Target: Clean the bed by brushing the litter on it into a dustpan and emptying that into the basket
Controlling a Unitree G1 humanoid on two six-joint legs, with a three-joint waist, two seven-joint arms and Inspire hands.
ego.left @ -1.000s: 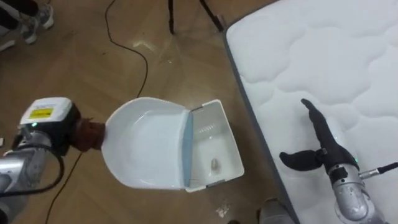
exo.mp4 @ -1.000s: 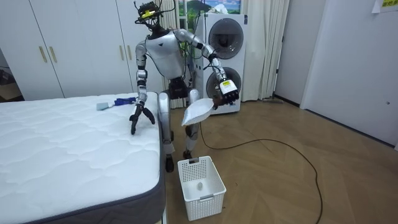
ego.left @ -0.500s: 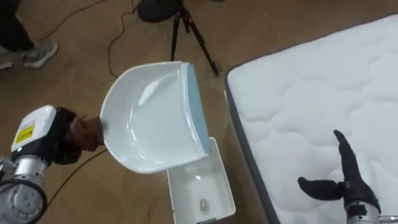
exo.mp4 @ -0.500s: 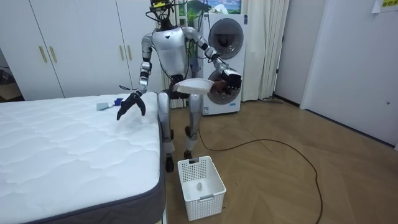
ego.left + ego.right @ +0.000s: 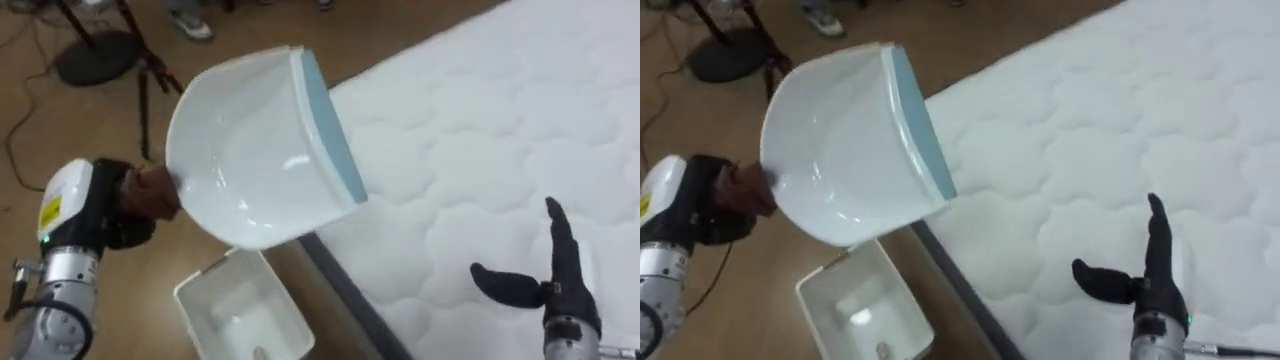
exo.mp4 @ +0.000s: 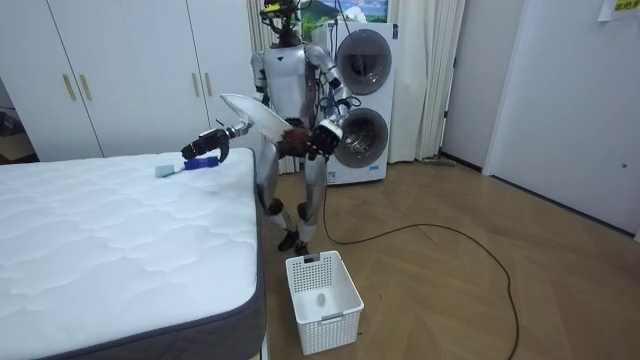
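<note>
Left eye view: white dustpan held by handle in curled left hand, raised over bed edge, likely ready for next sweep. Right hand spread above bed, empty. Basket set on floor beside bed, probably to receive debris.

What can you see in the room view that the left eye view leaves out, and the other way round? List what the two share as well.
Room view's own: stacked washing machines, white wardrobes, and a small blue thing on the bed's corner. Left eye view's own: a tripod base and a person's shoe on the floor. Shared: the white dustpan, held up by its handle in the left hand; the open right hand over the mattress; and the white basket on the floor beside the bed.
</note>
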